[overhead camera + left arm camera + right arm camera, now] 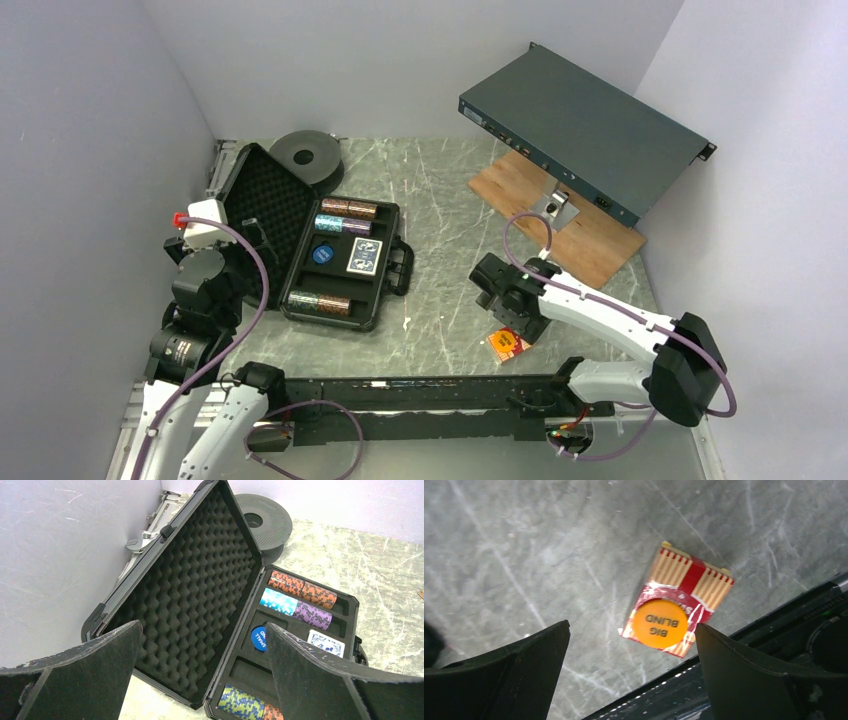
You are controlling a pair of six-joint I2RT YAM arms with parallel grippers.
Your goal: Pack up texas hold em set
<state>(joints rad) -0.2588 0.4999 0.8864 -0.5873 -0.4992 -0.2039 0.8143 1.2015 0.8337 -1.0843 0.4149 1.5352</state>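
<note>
Poker briefcase [330, 250] lies open at the 9 o'clock side of the counter [440, 200]. Its long axis runs roughly 12 to 6, the handle [405, 265] points to 3 o'clock and the foam-lined lid [262, 195] leans back toward 9. In the tray, a brown chip stack [348, 208] sits at the 12 o'clock end with a teal-and-purple chip stack [343, 224] just beside it. A blue button [321, 254] and a blue card deck [364, 257] sit in the middle, and another chip stack [320, 302] is at the 6 o'clock end. All three stacks lie across the case.

A red card deck [505, 343] is well apart from the case at about 4 o'clock, flat on the counter just beside the black rail [400, 395]. An orange "BIG BLIND" button [660, 623] rests on it. In my right wrist view the deck's long axis runs 1 to 7.

A black spool [308, 155] sits at the case's 12 o'clock, just behind the lid. A grey metal box [585, 130] is propped over a wooden board [560, 215] at 2 o'clock.

My left hand [202, 630] is at 9 o'clock by the lid, fingers spread, holding nothing. My right hand [632, 630] hangs over the red deck, released, with a finger on either side of it.
</note>
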